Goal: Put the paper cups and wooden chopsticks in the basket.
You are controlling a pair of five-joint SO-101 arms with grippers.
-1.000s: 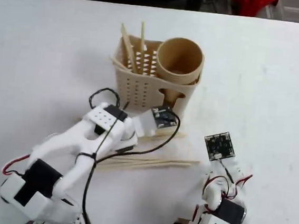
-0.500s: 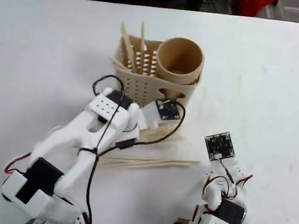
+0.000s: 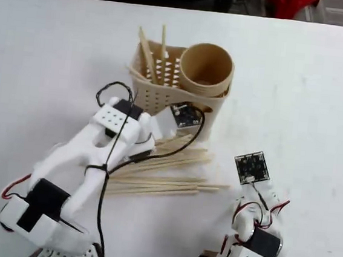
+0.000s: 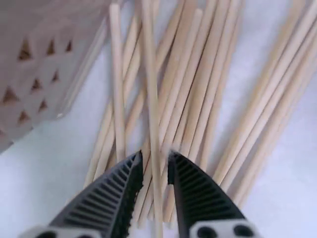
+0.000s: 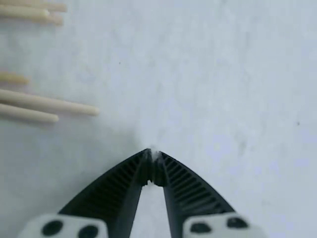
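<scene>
The left gripper [image 4: 153,159] is down over the pile of wooden chopsticks [image 3: 161,176], which lies just in front of the basket [image 3: 162,97], on the side toward the near edge of the table [image 3: 57,51]. Its jaws are drawn narrow with one chopstick [image 4: 148,74] pinched between them, and that stick crosses the loose ones beneath.

The grip looks to sit near one end of the stick, so I'd say the lift wants to go slow and straight up. The long free end could swing, or drag its neighbours along. Then tip it upright before it goes over the rim, and drop it in among the standing chopsticks [image 3: 147,56] on the basket's left side.

The paper cups [image 3: 207,62] are already nested inside, on the side toward the table's right edge, so that part looks done. Plenty of sticks are left to collect, though.

As for what's in the way, the basket wall [image 4: 34,59] is just beside the jaws. The left arm's black cable [image 3: 202,128] curls close to it and could snag on the way up. The right gripper [image 5: 152,154] hangs near the near right corner with its tips pressed together on nothing, above bare table just beside the pile's ends.
</scene>
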